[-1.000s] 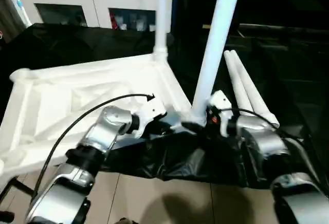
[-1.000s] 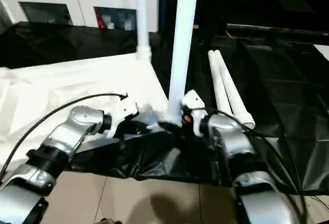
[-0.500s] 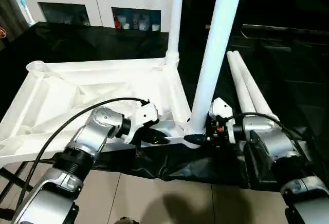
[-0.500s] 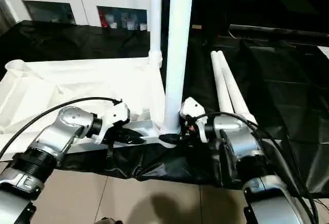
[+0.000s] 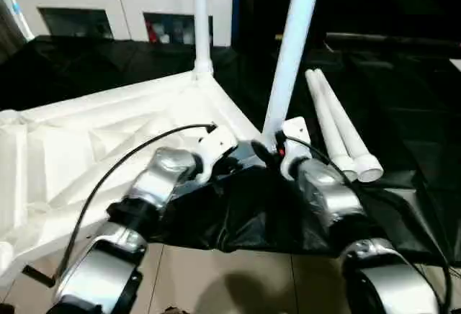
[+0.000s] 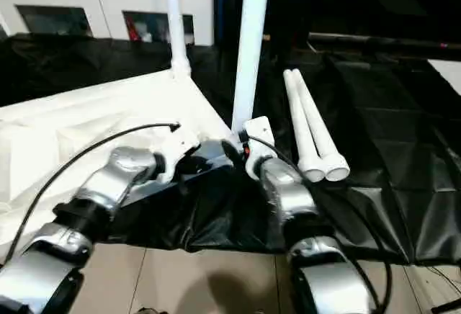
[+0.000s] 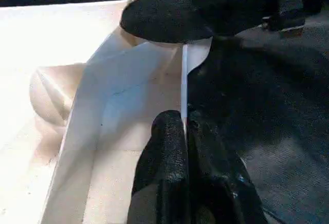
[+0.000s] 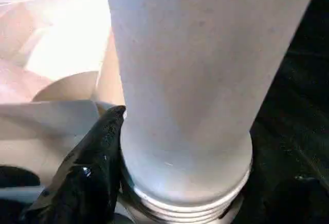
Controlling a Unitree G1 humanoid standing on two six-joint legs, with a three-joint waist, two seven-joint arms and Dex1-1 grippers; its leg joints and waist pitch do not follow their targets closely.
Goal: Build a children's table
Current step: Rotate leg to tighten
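Observation:
The white table top (image 5: pixel 86 141) lies upside down, ribbed underside up. One white leg (image 5: pixel 200 19) stands upright in its far corner socket. A second leg (image 5: pixel 289 47) stands at the near corner, and my right gripper (image 5: pixel 269 151) is shut on its base. In the right wrist view a black finger (image 8: pixel 92 167) presses against that leg (image 8: pixel 195 80) just above its threaded end. My left gripper (image 7: pixel 183 126) is shut on the top's thin rim wall (image 7: pixel 184 70) right beside that corner. Two more legs (image 5: pixel 338 127) lie side by side to the right.
A black sheet (image 5: pixel 403 112) covers the work surface and hangs over its front edge. A white cabinet with glass doors (image 5: pixel 94 11) stands behind. Tiled floor (image 5: pixel 238 278) shows below my forearms.
The table top has turned slightly, but its near corner with the held leg is still in front of me. Both grippers keep their hold. The view has shifted too.

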